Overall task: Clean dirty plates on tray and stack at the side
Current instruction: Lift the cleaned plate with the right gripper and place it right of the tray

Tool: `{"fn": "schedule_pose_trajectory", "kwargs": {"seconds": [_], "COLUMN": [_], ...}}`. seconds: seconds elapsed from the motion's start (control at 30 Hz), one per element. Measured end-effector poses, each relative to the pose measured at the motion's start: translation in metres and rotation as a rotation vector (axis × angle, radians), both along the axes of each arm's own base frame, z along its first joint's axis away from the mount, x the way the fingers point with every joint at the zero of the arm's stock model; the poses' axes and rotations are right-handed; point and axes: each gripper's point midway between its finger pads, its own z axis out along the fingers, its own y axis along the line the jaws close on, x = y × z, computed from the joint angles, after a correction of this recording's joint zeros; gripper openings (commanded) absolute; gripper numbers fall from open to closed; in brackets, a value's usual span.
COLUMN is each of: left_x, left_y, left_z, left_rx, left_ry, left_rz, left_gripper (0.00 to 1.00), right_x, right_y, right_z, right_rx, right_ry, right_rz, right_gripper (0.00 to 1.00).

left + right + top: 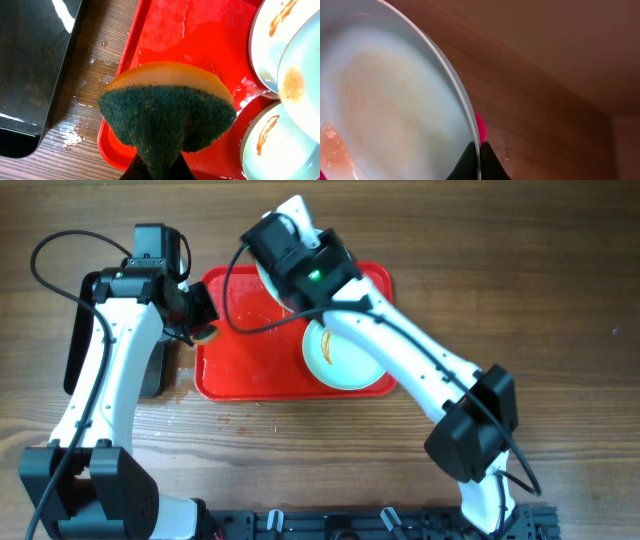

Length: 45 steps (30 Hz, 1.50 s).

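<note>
The wooden table [560,300] shows no stack of plates at the side in any view, so I judge the task to be in its early part. The red tray [250,350] lies mid-table with a film of water [167,37] pooled on its bare floor, and a few drops have spilled onto the wood by its left rim. The black tray [30,65] lies just beside it on the left and carries nothing that can be seen. All three plates are over the red tray. The near plate [345,360] lies flat at the right end with an orange streak on it. The far plate [267,50] lies flat too, and it is also streaked. The lifted plate [385,100] is tilted above the tray's far side. It shows only a pale orange wash, which may mean it is partly wiped, though the blur in the right wrist view leaves that unsure. The sponge [165,115], orange side outward, hangs over the tray's left edge, apart from every plate. The left gripper [203,320] is clamped on the sponge, and the right gripper [478,157] is pinched on the rim of the lifted plate. What is left, I judge, is to finish this plate, scrub the two streaked ones, and stack all three off the tray.
</note>
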Motion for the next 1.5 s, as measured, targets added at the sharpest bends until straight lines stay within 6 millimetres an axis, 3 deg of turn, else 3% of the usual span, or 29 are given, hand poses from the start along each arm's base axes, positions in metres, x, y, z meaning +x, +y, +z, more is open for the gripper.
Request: {"fn": "schedule_pose_trajectory", "kwargs": {"seconds": [0.1,0.23,0.57,0.7,0.87,0.93,1.0,1.1,1.2,1.23,1.3,1.43,1.47,1.5], "left_x": [0.0,0.0,0.0,0.0,0.001,0.001,0.001,0.001,0.001,0.001,0.001,0.001,0.001,0.001], "left_y": [0.0,0.0,0.0,0.0,0.0,0.0,0.0,0.0,0.0,0.0,0.0,0.0,0.0,0.0], "left_z": [0.0,0.0,0.0,0.0,0.0,0.0,0.0,0.0,0.0,0.0,0.0,0.0,0.0,0.0], "left_rx": [0.0,0.0,0.0,0.0,0.0,0.0,0.0,0.0,0.0,0.0,0.0,0.0,0.0,0.0], "left_ry": [0.0,0.0,0.0,-0.001,-0.003,-0.003,-0.003,-0.003,-0.003,-0.003,-0.003,-0.003,-0.003,-0.003], "left_rz": [0.0,0.0,0.0,0.0,0.0,0.0,0.0,0.0,0.0,0.0,0.0,0.0,0.0,0.0], "left_gripper": [0.04,0.04,0.04,0.04,0.04,0.04,0.04,0.04,0.04,0.04,0.04,0.04,0.04,0.04], "right_x": [-0.012,-0.013,-0.015,-0.025,-0.028,-0.034,-0.04,-0.039,-0.044,-0.056,-0.065,-0.059,-0.054,-0.04], "right_y": [0.015,0.004,0.002,0.021,0.021,0.04,0.042,0.033,0.047,0.062,0.063,0.065,0.056,0.034], "right_z": [0.018,0.034,0.04,0.028,0.023,0.001,-0.013,-0.006,-0.014,-0.041,-0.057,-0.042,-0.03,-0.006], "right_rx": [-0.08,-0.183,-0.259,-0.196,-0.127,-0.022,-0.014,-0.055,0.005,0.042,0.078,0.228,0.296,0.421], "right_ry": [-0.095,-0.17,-0.18,-0.134,-0.132,-0.022,0.025,-0.03,0.005,0.143,0.224,0.235,0.245,0.258], "right_rz": [0.004,-0.046,-0.034,0.026,-0.01,0.068,0.086,0.035,0.068,0.177,0.192,0.179,0.174,0.161], "right_gripper": [0.04,0.05,0.04,0.04,0.04,0.04,0.04,0.04,0.04,0.04,0.04,0.04,0.05,0.04]}}
